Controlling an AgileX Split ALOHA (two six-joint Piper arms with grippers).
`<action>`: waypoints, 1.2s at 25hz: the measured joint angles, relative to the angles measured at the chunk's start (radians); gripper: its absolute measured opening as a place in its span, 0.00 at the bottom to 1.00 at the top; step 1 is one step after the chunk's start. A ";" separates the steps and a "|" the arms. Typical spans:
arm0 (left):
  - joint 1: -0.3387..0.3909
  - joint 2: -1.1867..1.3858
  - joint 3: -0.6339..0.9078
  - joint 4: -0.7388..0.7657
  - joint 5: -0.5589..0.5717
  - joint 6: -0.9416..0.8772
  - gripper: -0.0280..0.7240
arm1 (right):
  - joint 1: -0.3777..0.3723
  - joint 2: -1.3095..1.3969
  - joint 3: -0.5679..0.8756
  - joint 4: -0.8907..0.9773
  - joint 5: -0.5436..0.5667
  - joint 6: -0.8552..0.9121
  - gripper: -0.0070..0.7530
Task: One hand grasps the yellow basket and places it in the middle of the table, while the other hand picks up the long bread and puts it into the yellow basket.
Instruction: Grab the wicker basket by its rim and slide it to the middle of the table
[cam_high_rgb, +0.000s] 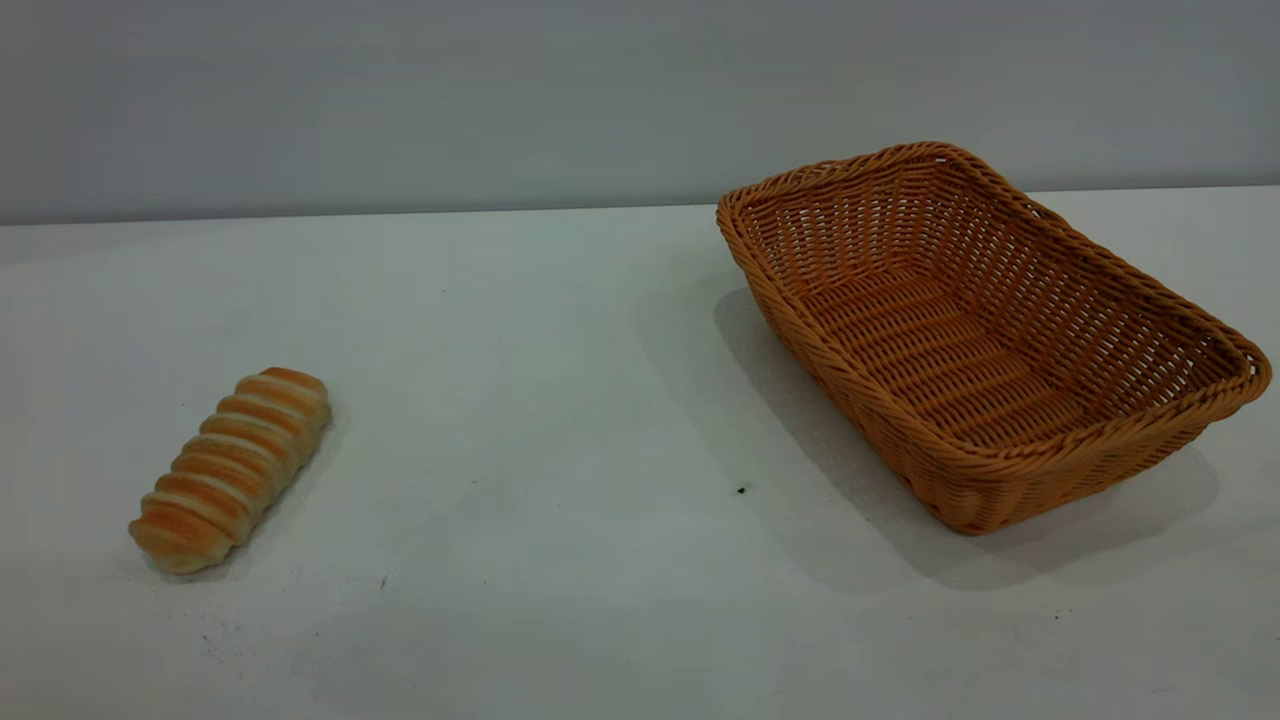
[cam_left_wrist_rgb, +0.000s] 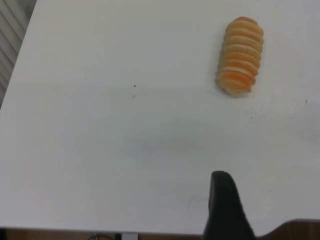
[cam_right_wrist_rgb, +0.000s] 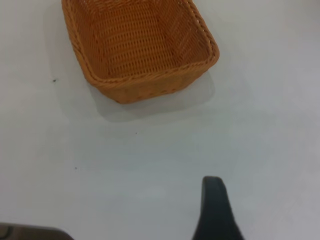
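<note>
The yellow basket (cam_high_rgb: 985, 340) is a large orange-tan woven wicker basket. It stands empty on the right side of the white table (cam_high_rgb: 540, 380) and also shows in the right wrist view (cam_right_wrist_rgb: 140, 42). The long bread (cam_high_rgb: 232, 468), a ridged loaf with orange and cream bands, lies on the table's left side and also shows in the left wrist view (cam_left_wrist_rgb: 241, 56). Neither arm shows in the exterior view. A dark part of my left gripper (cam_left_wrist_rgb: 225, 210) hangs over the table edge, well short of the bread. A dark part of my right gripper (cam_right_wrist_rgb: 215, 210) is over bare table, short of the basket.
Small dark specks dot the table, one (cam_high_rgb: 741, 489) near the basket's front left. A grey wall (cam_high_rgb: 400, 100) runs behind the table. The table's edge shows in the left wrist view (cam_left_wrist_rgb: 150, 233).
</note>
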 joint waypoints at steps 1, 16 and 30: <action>-0.015 0.000 0.000 0.000 0.000 0.000 0.72 | 0.004 0.000 0.000 0.000 0.000 0.000 0.74; -0.160 0.000 0.000 -0.001 0.000 0.015 0.72 | 0.120 0.000 0.000 0.076 -0.018 0.013 0.74; -0.160 0.439 -0.035 -0.006 -0.313 -0.109 0.66 | 0.120 0.630 -0.019 0.130 -0.522 0.146 0.74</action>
